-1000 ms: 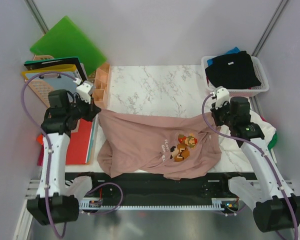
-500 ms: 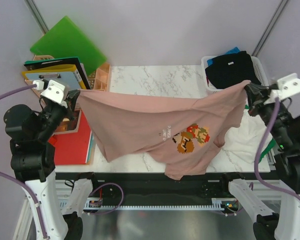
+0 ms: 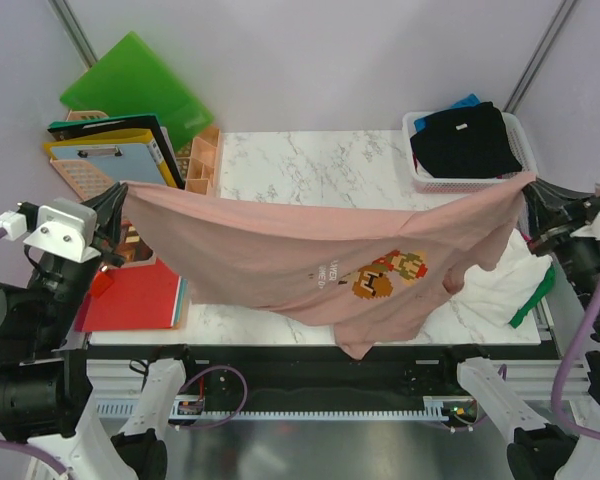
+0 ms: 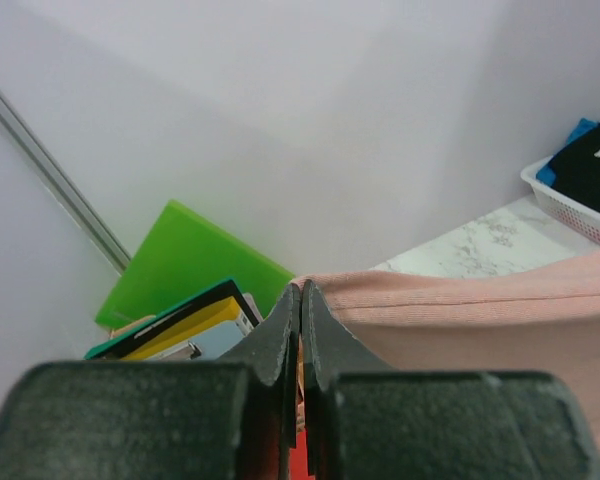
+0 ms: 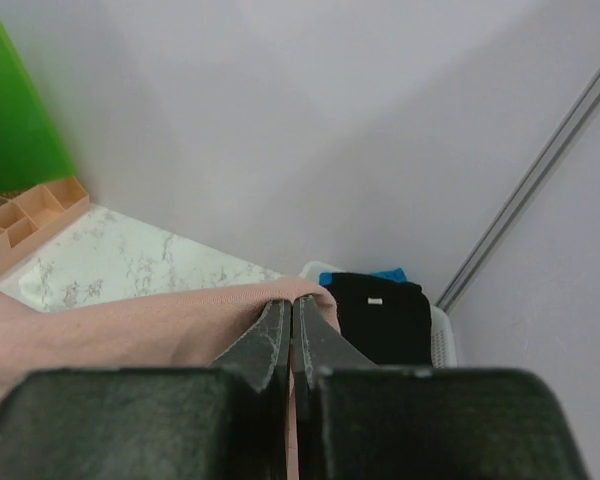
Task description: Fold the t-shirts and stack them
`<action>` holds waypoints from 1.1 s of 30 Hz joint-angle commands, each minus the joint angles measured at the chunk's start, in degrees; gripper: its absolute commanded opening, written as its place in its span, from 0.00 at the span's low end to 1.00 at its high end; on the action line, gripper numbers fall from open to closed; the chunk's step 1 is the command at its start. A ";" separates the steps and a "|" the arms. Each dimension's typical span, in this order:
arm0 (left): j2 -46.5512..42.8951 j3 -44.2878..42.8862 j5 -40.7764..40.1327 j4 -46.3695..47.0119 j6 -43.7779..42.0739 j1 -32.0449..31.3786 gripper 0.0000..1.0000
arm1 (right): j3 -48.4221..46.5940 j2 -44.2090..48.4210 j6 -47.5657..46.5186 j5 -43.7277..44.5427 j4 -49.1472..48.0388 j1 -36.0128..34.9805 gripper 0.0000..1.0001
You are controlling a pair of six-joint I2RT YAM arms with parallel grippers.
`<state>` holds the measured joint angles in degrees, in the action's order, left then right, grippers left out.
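Pink shirt hung spread in the air above the table, its upper corners pinched by the shut left gripper and right gripper. No fold looked made yet; the white shirt lay crumpled nearby, so most work remained.

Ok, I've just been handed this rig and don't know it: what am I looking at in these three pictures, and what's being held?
Two robot arms work at a marble table. The wide picture looks down from above and behind them; the other two come from a camera on each wrist. The left gripper and right gripper are both shut on the pink t-shirt, stretched between them above the table. A white basket holds a black garment; white cloth lies at the right, folders at the left.
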<state>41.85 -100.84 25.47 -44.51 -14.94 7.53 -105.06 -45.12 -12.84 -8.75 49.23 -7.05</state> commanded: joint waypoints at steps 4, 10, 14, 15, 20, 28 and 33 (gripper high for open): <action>4.29 -10.51 -1.48 -0.66 2.02 0.20 0.02 | -12.71 -3.65 -0.17 1.81 0.16 -0.60 0.00; 7.11 -15.88 -0.87 -0.93 2.28 0.12 0.02 | -19.57 -7.78 0.36 0.14 0.07 -0.60 0.00; 7.90 -15.36 -1.21 -1.19 1.93 0.12 0.02 | -21.42 -9.36 -0.08 1.19 -0.54 -0.69 0.00; 8.34 -15.62 -2.17 -1.54 1.67 0.20 0.02 | -21.51 -10.15 -0.25 2.59 -0.54 -0.60 0.00; 9.83 -16.32 -9.46 -2.33 -3.86 0.12 0.02 | -20.63 -11.83 -4.98 13.13 -1.42 -0.60 0.00; 7.37 -12.02 -15.37 -0.31 -8.26 0.03 0.02 | -15.09 -10.42 -7.20 24.22 -5.81 -0.69 0.00; 7.81 -11.58 -17.03 0.04 -8.96 0.03 0.02 | -15.00 -11.48 -9.65 30.81 -7.31 -0.69 0.00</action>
<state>49.71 -112.57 13.69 -47.37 -20.67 7.38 -119.72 -56.69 -19.97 12.73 47.57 -7.79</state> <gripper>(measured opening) 0.029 0.010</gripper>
